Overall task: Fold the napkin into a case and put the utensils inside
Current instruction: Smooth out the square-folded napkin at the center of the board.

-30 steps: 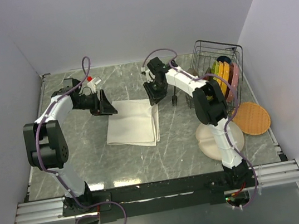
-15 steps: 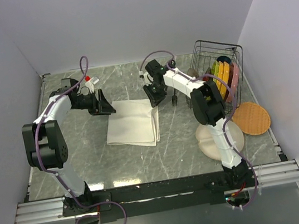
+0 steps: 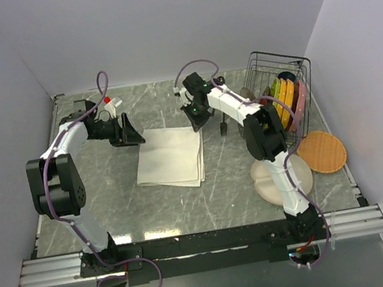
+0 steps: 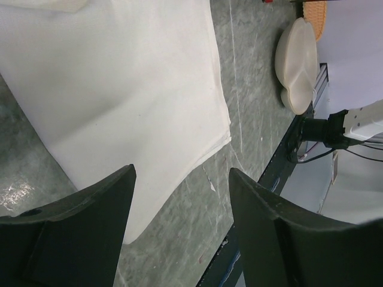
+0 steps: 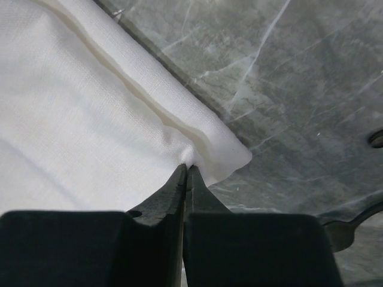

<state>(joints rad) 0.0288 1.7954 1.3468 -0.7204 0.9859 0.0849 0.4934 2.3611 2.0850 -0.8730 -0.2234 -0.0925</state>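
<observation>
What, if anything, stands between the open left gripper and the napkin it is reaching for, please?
Nothing visible does. In the left wrist view the left gripper hangs open over the napkin, with only cloth and table showing between its fingers. The right gripper is shut on another corner, off to one side.

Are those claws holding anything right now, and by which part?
The right gripper is shut on the napkin, pinching its far right corner. The left gripper is open above the cloth and holds nothing.
</observation>
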